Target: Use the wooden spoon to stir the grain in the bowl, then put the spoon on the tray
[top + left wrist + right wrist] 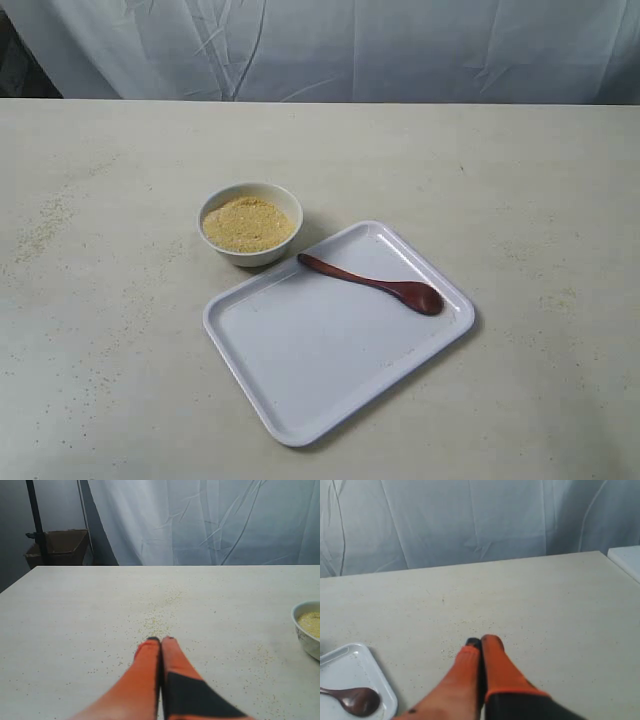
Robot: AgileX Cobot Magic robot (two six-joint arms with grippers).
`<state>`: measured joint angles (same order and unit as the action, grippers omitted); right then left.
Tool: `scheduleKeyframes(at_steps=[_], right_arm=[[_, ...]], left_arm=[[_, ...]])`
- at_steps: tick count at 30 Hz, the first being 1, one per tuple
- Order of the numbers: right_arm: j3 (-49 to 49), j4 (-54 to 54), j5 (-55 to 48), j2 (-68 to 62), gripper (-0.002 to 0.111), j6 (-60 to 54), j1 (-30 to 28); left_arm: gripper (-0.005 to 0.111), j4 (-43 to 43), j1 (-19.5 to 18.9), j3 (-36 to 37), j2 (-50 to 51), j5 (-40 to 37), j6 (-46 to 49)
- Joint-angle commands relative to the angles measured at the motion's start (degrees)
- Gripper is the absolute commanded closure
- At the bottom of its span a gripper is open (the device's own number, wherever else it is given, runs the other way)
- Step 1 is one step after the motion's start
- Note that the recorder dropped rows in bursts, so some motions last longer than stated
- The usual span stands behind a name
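A small white bowl (250, 222) holds golden-yellow grain (247, 223) near the table's middle; its rim also shows in the left wrist view (307, 628). The dark wooden spoon (375, 284) lies on the large white tray (300, 350), head toward the right. Its head (357, 700) and a tray corner (350, 667) appear in the right wrist view. My left gripper (161, 640) is shut, empty, over bare table away from the bowl. My right gripper (482, 642) is shut, empty, over the table beside the tray. Neither gripper shows in the exterior view.
Loose grains are scattered on the beige table (520, 180), thickest ahead of the left gripper (160, 615). A white cloth backdrop (350, 45) hangs behind. A brown box (57, 547) stands beyond the table's far corner.
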<state>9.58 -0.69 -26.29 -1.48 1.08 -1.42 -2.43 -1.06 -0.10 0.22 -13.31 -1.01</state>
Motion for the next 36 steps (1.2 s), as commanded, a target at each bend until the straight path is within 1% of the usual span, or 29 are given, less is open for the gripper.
scheduleKeyframes(at_steps=[1,8,36], right_arm=[[-2.37,0.2,1.84,1.48,0.108,0.03,-0.26],[-9.5,0.2,4.85,1.48,0.108,0.03,-0.26],[-9.58,0.09,5.4,1.48,0.108,0.03,-0.26]], left_arm=[[0.107,-0.16,-0.1,0.1,-0.22,0.08,-0.02],[0.107,-0.16,-0.1,0.1,-0.22,0.08,-0.02],[0.107,-0.16,-0.1,0.1,-0.22,0.08,-0.02]])
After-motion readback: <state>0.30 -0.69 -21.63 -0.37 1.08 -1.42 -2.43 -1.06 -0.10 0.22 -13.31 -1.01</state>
